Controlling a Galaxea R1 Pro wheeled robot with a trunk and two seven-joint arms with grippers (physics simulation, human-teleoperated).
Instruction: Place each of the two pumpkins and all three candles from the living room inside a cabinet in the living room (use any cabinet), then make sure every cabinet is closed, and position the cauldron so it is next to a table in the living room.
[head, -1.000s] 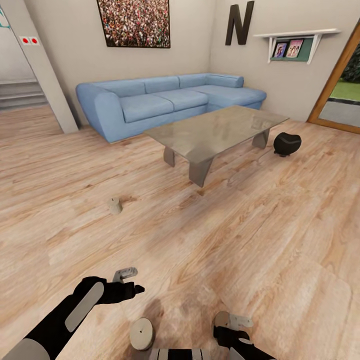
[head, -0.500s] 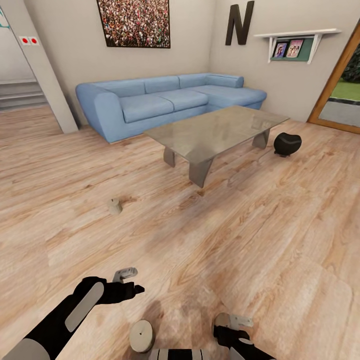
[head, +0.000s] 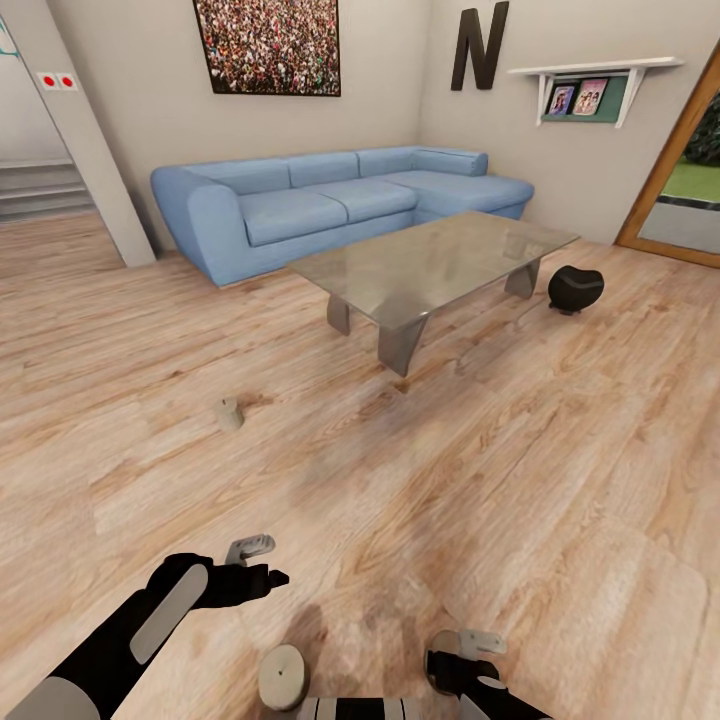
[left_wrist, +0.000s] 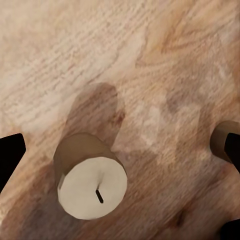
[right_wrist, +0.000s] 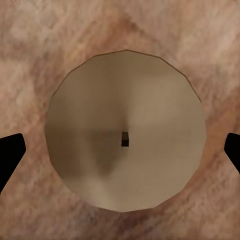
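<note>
Three candles stand on the plank floor. One candle stands alone on the floor toward the sofa. A second candle stands upright between my arms, below my left gripper, which is open and holds nothing. The third candle lies straight beneath my right gripper, which is open, with one fingertip on either side of it; its edge also shows beside the left gripper. The black cauldron rests on the floor by the far end of the glass table.
A blue corner sofa stands behind the table against the wall. Stairs rise at the far left, past a pillar. A wood-framed doorway opens at the right. Wide open floor lies between me and the table.
The near candle sits slightly lower in the head view. Nothing else has visibly changed.
</note>
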